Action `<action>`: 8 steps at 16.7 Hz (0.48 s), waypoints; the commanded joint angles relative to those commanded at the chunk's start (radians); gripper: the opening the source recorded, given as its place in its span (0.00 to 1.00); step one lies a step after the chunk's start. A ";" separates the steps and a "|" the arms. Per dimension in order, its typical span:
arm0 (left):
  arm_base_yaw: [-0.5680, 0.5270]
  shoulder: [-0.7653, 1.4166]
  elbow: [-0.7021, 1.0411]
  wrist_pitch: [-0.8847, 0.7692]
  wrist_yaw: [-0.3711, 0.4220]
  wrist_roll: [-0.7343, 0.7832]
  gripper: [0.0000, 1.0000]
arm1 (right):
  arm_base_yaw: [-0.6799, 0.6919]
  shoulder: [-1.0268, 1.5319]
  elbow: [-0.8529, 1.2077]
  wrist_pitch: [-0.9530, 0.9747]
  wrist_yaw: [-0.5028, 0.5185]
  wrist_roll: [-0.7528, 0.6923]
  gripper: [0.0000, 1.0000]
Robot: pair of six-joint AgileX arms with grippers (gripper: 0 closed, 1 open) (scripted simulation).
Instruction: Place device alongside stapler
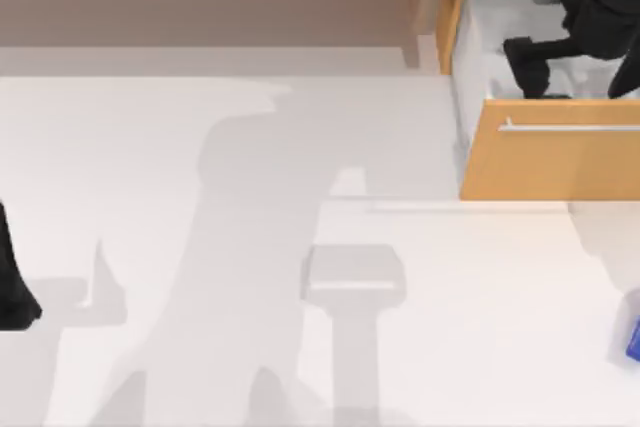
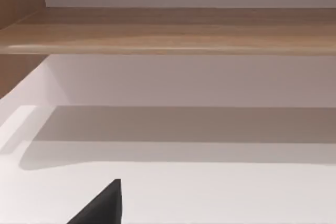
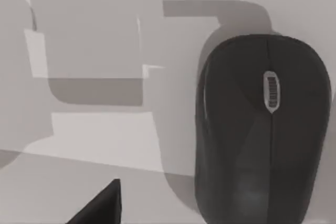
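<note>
Two arms share the surface [image 1: 300, 347], and the right one is at work: its gripper [image 1: 528, 65] reaches down into the open drawer [image 1: 480, 47] at the far right corner, where the device [image 3: 262, 129], a black mouse with a scroll wheel, lies on the pale drawer floor. Whether its fingers are open or closed I cannot tell. The stapler [image 1: 633, 337] waits at the right edge, well apart. The left arm is parked at the left edge. No writing is readable.
</note>
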 joint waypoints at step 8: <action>0.000 0.000 0.000 0.000 0.000 0.000 1.00 | -0.002 -0.005 -0.015 0.012 0.001 -0.001 1.00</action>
